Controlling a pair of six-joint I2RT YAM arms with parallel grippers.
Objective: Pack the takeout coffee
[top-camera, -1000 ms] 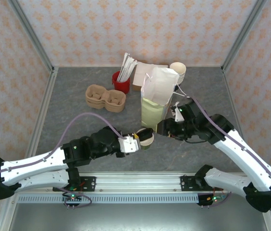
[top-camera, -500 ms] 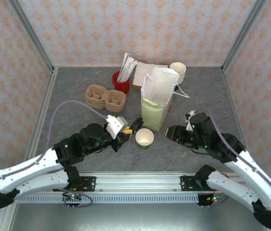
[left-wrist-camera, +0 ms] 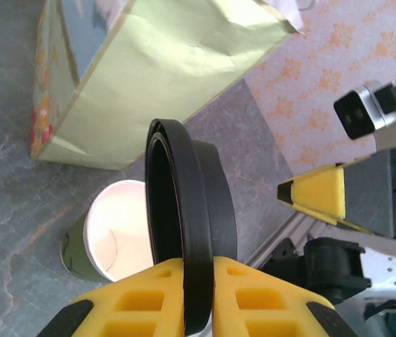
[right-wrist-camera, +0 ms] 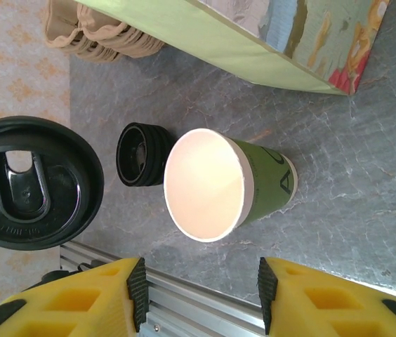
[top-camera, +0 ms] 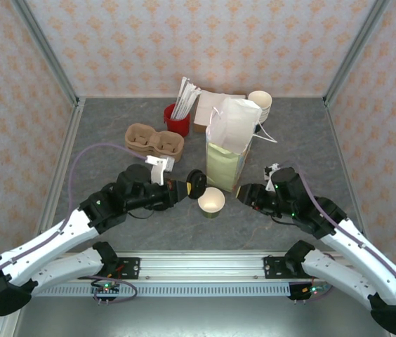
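Observation:
The takeout coffee cup (top-camera: pixel 211 201), olive-green with a cream inside, stands lidless on the table's near middle. Its round black lid (top-camera: pixel 197 184) hangs on edge just left of the cup, above the table. My left gripper (top-camera: pixel 187 188) is shut on the lid's rim (left-wrist-camera: pixel 191 210), with the open cup (left-wrist-camera: pixel 117 232) below and to the right of it. My right gripper (top-camera: pixel 243 193) is open just right of the cup. In its wrist view its jaws (right-wrist-camera: pixel 201 281) stand wide, apart from the cup (right-wrist-camera: pixel 268 186), and the held lid (right-wrist-camera: pixel 33 182) faces the camera.
A pale green paper bag (top-camera: pixel 227 151) stands upright right behind the cup. A short stack of black lids (right-wrist-camera: pixel 142 154) sits beside the cup. Cardboard cup carriers (top-camera: pixel 154 142), a red holder (top-camera: pixel 177 119) and stacked cream cups (top-camera: pixel 260 104) are farther back.
Both grippers were at the cup. The left gripper moved the held lid away from over the cup and swung it back and left, turning it on edge. The right gripper moved down, backed off, then edged back in.

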